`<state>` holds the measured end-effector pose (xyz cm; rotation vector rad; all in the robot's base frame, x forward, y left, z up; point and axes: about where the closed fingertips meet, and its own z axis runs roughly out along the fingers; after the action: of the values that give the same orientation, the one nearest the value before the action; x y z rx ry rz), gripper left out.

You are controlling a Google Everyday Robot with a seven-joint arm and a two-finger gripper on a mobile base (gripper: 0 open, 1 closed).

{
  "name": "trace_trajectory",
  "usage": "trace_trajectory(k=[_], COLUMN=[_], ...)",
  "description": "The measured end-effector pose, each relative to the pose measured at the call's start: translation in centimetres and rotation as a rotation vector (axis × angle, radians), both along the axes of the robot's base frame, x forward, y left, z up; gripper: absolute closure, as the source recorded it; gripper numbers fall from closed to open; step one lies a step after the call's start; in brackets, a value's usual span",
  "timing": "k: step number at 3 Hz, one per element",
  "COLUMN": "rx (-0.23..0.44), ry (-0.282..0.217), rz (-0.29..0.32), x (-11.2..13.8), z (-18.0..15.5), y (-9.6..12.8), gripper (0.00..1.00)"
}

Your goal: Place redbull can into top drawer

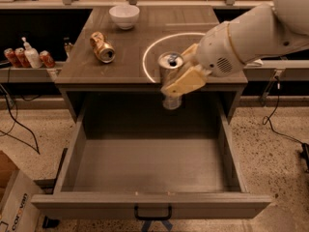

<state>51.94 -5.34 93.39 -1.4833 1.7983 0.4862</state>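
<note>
The redbull can (pixel 170 67), a tall slim silver can with a pull-tab top, is held upright in the air over the back part of the open top drawer (pixel 145 163), just in front of the countertop's front edge. My gripper (pixel 181 81) is shut on the can, its tan fingers (pixel 186 82) clamped on the can's side, with the white arm coming in from the upper right. The drawer is pulled fully out; its inside holds nothing. Its dark handle (pixel 152 212) sits at the centre of the front panel.
A gold can (pixel 102 48) lies on its side on the countertop (pixel 87 66) at the left. A white bowl (pixel 124 16) stands at the back. Small bottles and cans (pixel 26 58) sit on a shelf at the left. A cardboard box (pixel 12 197) is at the lower left.
</note>
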Motion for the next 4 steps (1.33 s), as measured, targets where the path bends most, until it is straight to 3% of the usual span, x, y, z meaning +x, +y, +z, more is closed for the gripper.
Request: trace_trajectory(k=[1,2,4], rx=[-0.035,-0.024,-0.007], ry=[0.031,0.087,0.167], rz=[-0.003,-0.041,-0.094], x=[-3.2,-4.9,-5.1], z=[-2.5,-7.4,-14.9], y=[2.5,4.7,5.7], gripper=[1.00,1.00,1.00])
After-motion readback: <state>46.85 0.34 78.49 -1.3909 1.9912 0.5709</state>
